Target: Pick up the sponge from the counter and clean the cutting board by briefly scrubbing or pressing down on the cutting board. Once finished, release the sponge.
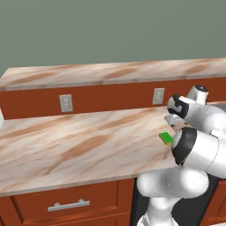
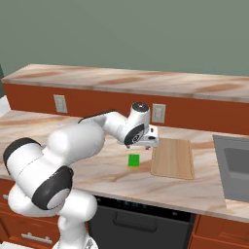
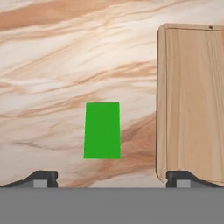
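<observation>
The green sponge (image 3: 102, 130) lies flat on the marble counter (image 3: 52, 65), just left of the tan cutting board (image 3: 192, 100). In the hand view my gripper (image 3: 111, 181) looks straight down, open, its fingertips (image 3: 41, 178) spread wide, one left of the sponge and one over the board's edge. From the right base view the gripper (image 2: 147, 144) hovers above the counter (image 2: 73, 131), a little behind the sponge (image 2: 133, 160) and at the far-left corner of the cutting board (image 2: 172, 158). In the left base view the sponge (image 1: 166, 137) peeks out beside my arm.
A sink (image 2: 236, 165) is set into the counter right of the board. A higher marble ledge (image 2: 146, 80) runs along the back, with wall outlets (image 2: 158, 113) below it. The counter's front edge lies just past the sponge, above a dark dishwasher (image 2: 141, 219).
</observation>
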Tool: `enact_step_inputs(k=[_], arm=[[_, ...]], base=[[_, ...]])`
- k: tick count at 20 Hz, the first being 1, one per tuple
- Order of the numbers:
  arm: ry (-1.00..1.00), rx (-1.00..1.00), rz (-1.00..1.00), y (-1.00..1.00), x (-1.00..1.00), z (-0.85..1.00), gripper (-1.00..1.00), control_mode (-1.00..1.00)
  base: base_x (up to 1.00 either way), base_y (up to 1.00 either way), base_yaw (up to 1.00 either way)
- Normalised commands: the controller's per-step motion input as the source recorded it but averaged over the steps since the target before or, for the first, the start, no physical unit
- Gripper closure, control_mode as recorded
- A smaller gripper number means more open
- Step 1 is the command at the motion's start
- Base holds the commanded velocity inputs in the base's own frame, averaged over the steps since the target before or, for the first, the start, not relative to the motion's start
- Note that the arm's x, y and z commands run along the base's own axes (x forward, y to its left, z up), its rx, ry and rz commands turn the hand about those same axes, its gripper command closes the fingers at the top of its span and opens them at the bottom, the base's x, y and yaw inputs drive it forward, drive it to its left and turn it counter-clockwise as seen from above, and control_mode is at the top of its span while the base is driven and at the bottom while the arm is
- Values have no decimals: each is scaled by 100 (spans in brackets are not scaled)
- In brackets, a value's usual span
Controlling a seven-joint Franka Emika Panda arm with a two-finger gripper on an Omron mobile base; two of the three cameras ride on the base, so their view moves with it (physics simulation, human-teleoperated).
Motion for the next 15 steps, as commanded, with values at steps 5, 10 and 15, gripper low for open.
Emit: enact_step_inputs(k=[5, 10, 15], arm=[[-9, 0, 0, 1, -100, 35, -100, -100], [-4, 0, -3, 25, -100, 7, -100, -100], [-3, 0, -7, 27, -92, 1, -100, -100]], base=[[0, 0, 0], [0, 0, 0], [0, 0, 0]])
